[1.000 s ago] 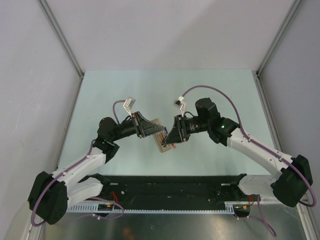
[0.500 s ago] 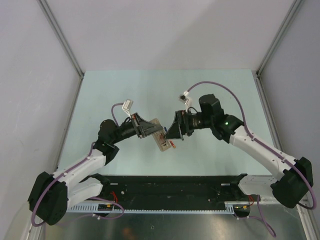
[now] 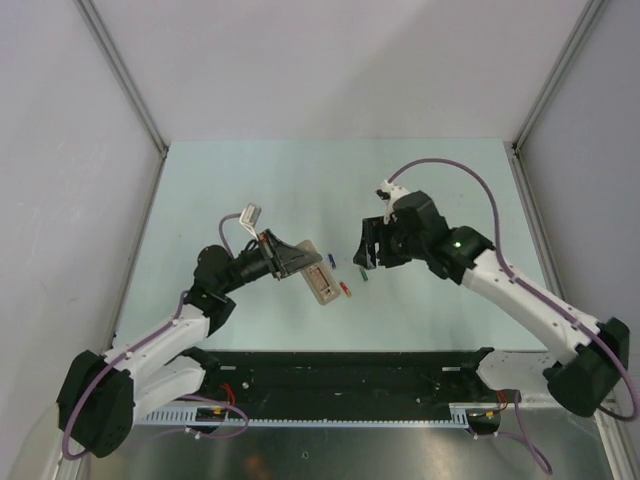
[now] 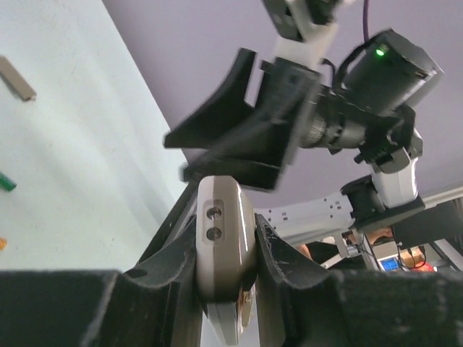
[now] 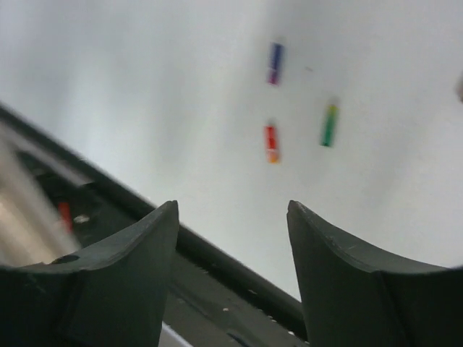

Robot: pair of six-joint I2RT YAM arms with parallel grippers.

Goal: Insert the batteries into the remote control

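The left hand (image 4: 224, 249) was closed on the remote control (image 4: 221, 238) at lower centre of frame, with one dark finger (image 4: 172, 242) against each side of its pale rounded end. Two small round holes showed in that end. The right hand (image 4: 239, 137) stood directly above it in frame; contact could not be established. On the pale worktop (image 4: 72, 166), a flat grey piece (image 4: 16, 78) lay upper left and a green battery (image 4: 6, 182) lay at the left edge.

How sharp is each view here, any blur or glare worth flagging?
Top external: evenly lit, crisp, no glare. Left wrist: remote control sharp, the right arm's fingers beyond it blurred. Right wrist: the batteries are soft streaks, the table blurred.
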